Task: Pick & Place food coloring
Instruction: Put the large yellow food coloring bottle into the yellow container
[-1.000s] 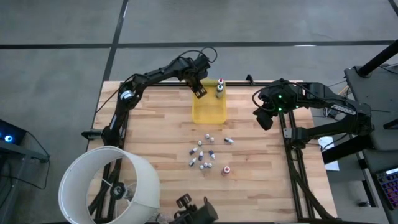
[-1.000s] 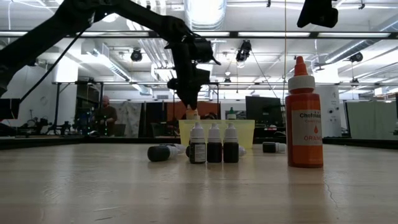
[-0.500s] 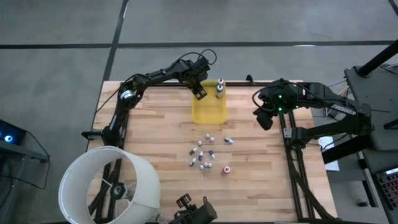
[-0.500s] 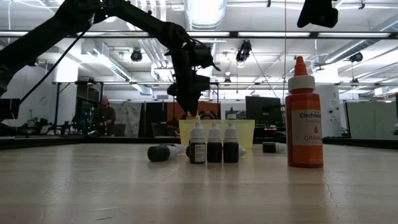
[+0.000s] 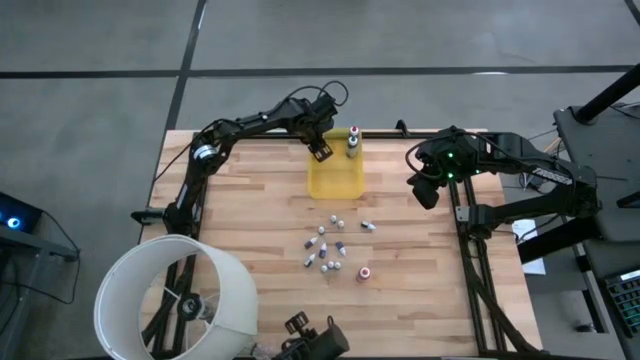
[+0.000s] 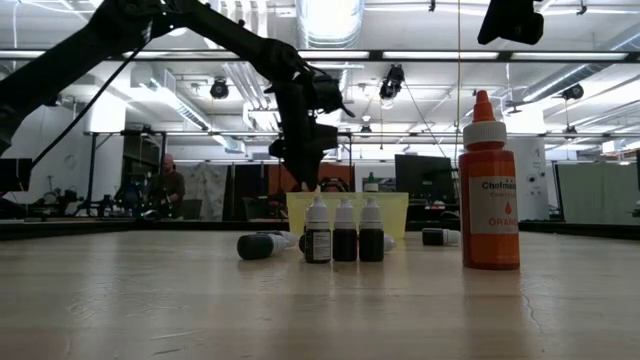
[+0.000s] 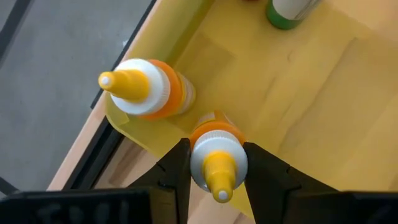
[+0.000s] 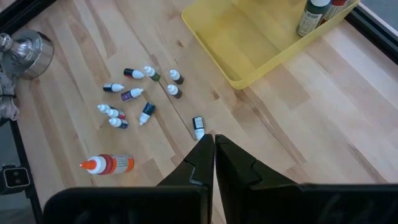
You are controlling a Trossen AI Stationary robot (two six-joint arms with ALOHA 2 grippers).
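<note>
Left claw (image 7: 216, 168) clamped on yellow-tipped bottle (image 7: 217, 163) in tray (image 7: 298, 106).

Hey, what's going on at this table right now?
The left gripper is shut on an orange bottle with a yellow tip, standing it in the far corner of the yellow tray, where a matching bottle already stands. The right gripper waits shut above the table's right side. A cluster of tiny bottles is on the wooden table.
</note>
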